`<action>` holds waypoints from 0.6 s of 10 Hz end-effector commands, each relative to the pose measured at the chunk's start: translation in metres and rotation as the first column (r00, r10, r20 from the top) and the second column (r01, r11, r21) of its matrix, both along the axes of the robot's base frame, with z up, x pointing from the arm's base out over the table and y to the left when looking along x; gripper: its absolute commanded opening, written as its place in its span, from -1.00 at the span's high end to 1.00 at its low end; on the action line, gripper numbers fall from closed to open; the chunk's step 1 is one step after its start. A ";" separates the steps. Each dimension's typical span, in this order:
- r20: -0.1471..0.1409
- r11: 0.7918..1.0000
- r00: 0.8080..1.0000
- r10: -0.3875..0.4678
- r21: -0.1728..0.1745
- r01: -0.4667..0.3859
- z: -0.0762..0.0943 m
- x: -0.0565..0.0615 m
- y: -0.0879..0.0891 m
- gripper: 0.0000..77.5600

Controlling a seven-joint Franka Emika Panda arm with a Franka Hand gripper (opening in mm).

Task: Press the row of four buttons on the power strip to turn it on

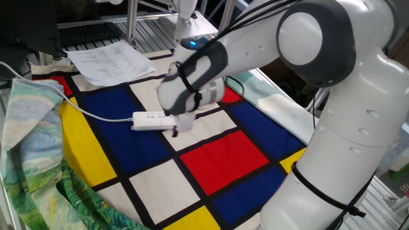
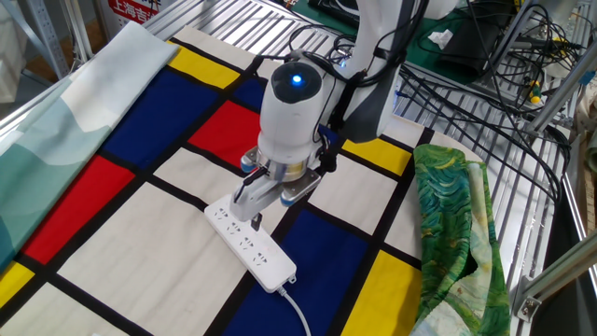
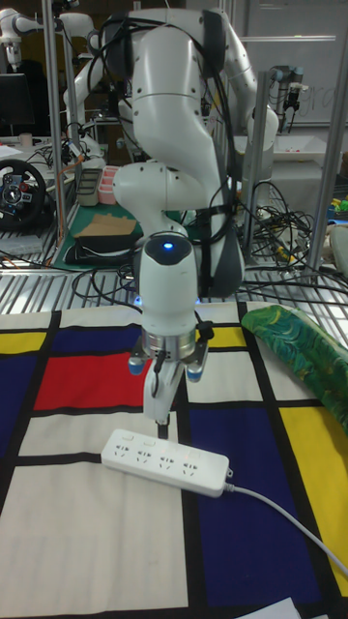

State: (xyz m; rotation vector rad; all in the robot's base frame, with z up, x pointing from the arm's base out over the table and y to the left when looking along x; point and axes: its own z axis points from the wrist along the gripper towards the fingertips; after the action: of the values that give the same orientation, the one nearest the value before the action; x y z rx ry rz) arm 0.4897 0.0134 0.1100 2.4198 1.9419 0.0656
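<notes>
A large white robot arm (image 2: 297,112) leans over a table draped in a red, blue, yellow and white checked cloth (image 2: 112,233). Its gripper (image 3: 160,418) points down just above the long white plastic power strip (image 3: 164,457), mid-cloth; finger gap cannot be told.

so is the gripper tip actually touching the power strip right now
Cannot tell. In the tall fixed view the gripper tip ends right at the power strip's far edge; the other fixed view overlaps them, so neither contact nor gap shows plainly.

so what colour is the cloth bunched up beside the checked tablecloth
Swirly green and blue, painterly pattern: the bunched cloth shows best in the other fixed view.
</notes>
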 end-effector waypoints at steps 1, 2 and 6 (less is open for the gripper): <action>0.027 0.999 0.998 0.052 -0.003 -0.052 -0.012 -0.031 -0.034 -1.00; 0.036 0.999 0.998 0.044 -0.002 -0.044 -0.014 -0.031 -0.034 -1.00; 0.046 0.999 0.998 0.046 -0.007 -0.046 -0.019 -0.030 -0.034 -1.00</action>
State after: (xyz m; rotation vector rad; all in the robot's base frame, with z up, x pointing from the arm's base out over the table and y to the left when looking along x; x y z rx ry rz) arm 0.4589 -0.0206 0.0899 2.3505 1.9756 0.1163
